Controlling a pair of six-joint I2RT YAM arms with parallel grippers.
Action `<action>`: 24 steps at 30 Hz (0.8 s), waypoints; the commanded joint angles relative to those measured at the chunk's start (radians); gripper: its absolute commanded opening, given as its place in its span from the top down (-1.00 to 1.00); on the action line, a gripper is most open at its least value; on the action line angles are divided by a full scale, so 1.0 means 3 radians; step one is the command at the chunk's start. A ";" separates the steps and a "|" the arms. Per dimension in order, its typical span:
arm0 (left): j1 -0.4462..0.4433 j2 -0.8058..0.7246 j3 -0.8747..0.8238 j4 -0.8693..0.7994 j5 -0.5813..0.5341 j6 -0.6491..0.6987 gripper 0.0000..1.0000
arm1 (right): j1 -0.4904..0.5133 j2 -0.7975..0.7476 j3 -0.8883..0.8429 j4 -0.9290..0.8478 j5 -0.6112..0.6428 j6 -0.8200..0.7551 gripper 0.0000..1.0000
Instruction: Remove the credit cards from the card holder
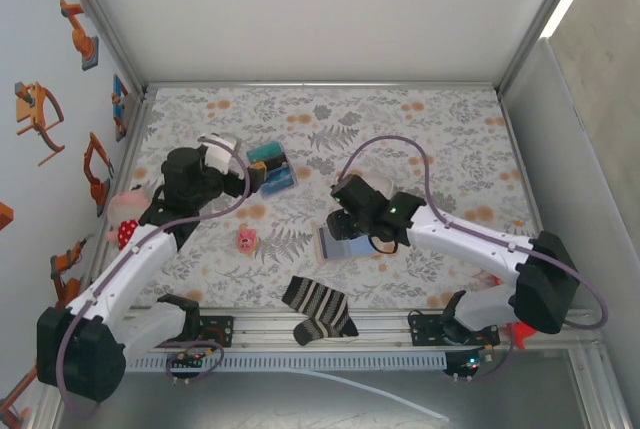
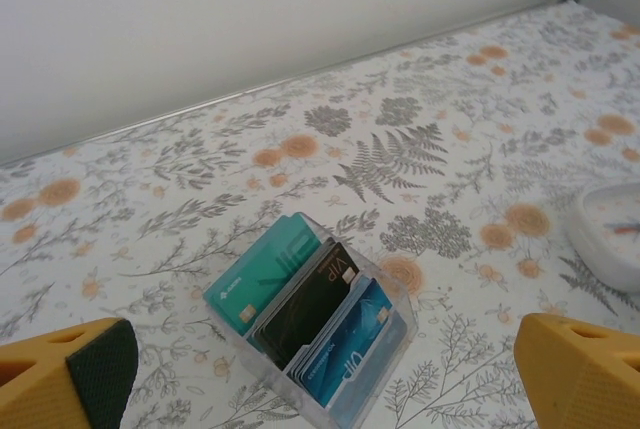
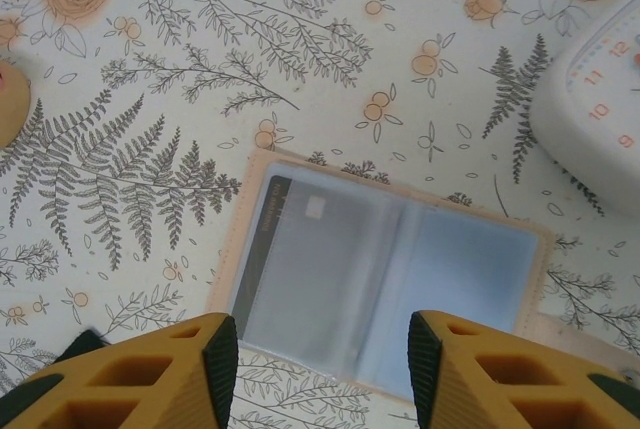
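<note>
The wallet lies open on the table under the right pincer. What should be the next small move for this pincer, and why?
Probably lower the right pincer onto the left panel of the card holder. The pincer is open and empty, poised over one edge of the holder, and a credit card sits in that panel's sleeve, not yet pulled out.

The left pincer [image 2: 320, 374] gapes wide, tilted forward and down; the right pincer [image 3: 320, 369] points down at a slant, fingers parted.
</note>
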 commanded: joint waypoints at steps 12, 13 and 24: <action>-0.0011 -0.0440 -0.0356 -0.0073 -0.0705 -0.1018 -0.94 | 0.0094 0.0635 0.0300 -0.0195 -0.0050 0.0290 0.11; -0.0011 -0.0428 -0.0354 -0.0088 -0.0709 -0.1037 -0.94 | 0.0092 0.0660 0.0299 -0.0210 -0.0046 0.0318 0.12; -0.0014 -0.0386 -0.0347 -0.0222 -0.0887 -0.1165 -0.94 | 0.0089 0.0938 0.0318 -0.0223 -0.0080 0.0480 0.36</action>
